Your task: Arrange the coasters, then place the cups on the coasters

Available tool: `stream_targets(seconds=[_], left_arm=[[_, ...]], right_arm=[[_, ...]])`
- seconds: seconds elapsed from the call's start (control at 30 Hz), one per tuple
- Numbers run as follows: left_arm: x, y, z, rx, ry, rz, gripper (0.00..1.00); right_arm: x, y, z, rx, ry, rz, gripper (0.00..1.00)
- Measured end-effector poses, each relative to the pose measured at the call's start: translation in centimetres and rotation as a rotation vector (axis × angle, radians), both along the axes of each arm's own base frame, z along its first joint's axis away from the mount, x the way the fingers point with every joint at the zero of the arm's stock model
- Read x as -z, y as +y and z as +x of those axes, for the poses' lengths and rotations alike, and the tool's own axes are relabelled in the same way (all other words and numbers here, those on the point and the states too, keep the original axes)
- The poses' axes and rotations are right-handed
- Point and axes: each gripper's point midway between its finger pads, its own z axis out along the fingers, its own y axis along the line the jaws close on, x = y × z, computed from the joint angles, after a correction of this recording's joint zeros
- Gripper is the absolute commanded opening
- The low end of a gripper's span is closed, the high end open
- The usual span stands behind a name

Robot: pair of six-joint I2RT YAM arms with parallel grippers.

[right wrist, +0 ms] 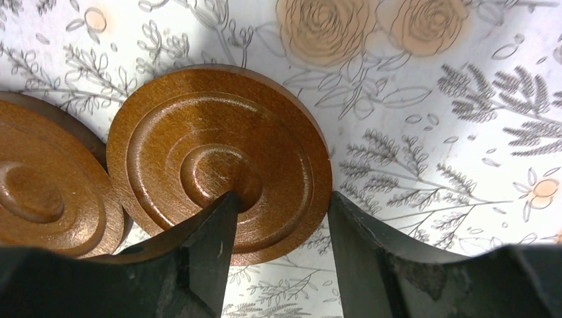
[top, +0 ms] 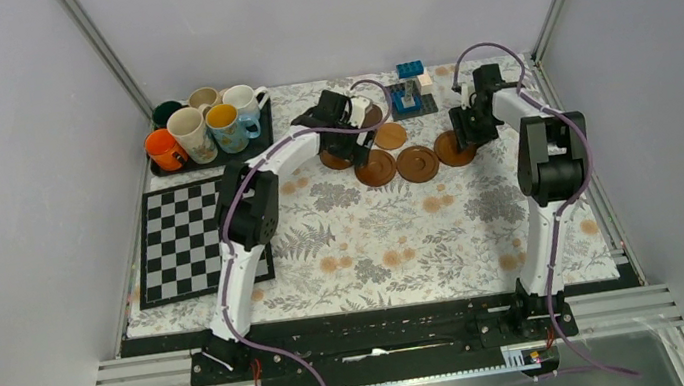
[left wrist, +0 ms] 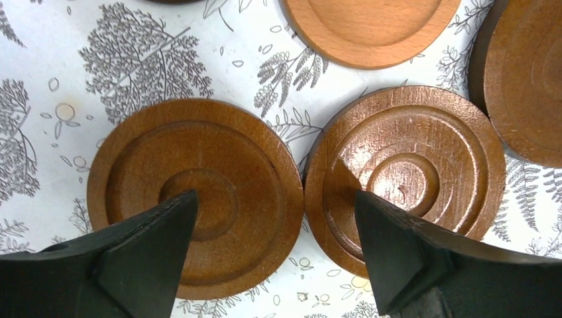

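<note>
left claw (left wrist: 275, 199): jaws wide apart, empty, hovering over the seam where two dark coasters (left wrist: 199, 152) touch
right claw (right wrist: 281, 199): jaws apart, astride the end coaster's (right wrist: 219, 146) rim, one finger inside the dish and one outside; we see no clamp yet
cups (top: 207, 126): far left corner, none on a coaster
step: we read it as spreading the bunched coasters
how: we'd pinch the rim square, lift clear of the neighbour (right wrist: 40, 192), and set down well apart for handle room
risk: the thin rim may slip
</note>
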Motion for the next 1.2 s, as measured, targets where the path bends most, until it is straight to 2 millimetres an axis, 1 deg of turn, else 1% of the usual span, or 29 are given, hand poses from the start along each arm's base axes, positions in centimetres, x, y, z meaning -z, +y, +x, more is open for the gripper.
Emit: stream_targets(seconds=[0.1,0.17,0.33,0.47,0.57,0.67,0.9,1.0,1.07,1.2], left_arm=[[0.0,0.3,-0.5,-0.013,0.004,-0.007,0.79],[0.1,0.6,-1.2,-0.025,0.014,-0.009,0.75],[0.1,1.6,-2.8,-0.065,0.047,-0.009,0.69],[0.2,3.1,-5.2,-0.111,0.089,0.005,0.66],[0.2,4.3,-7.3,-0.143,0.129,0.016,0.65],[0.3,5.4,-9.2,-0.178,0.164,0.020,0.65],[0.5,7.8,-13.3,-0.231,0.218,0.037,0.65],[0.5,8.5,-14.4,-0.251,0.229,0.044,0.66],[0.5,8.9,-15.0,-0.273,0.240,0.045,0.69],[0.4,9.5,-16.5,-0.332,0.271,0.030,0.73]], right_arm=[[0.0,0.1,-1.0,-0.002,0.011,0.007,0.58],[0.0,0.2,-1.6,-0.004,0.016,0.012,0.57],[0.0,0.3,-3.3,-0.004,0.037,0.015,0.57],[0.0,0.5,-4.7,-0.008,0.052,0.023,0.56],[0.0,0.8,-6.3,-0.016,0.070,0.030,0.56],[0.1,1.5,-7.9,-0.041,0.088,0.026,0.55],[0.2,4.4,-11.0,-0.151,0.115,0.012,0.53],[0.2,5.1,-12.1,-0.180,0.123,0.009,0.52],[0.2,5.6,-12.9,-0.200,0.129,0.006,0.52],[0.2,7.0,-14.2,-0.247,0.144,0.000,0.52]])
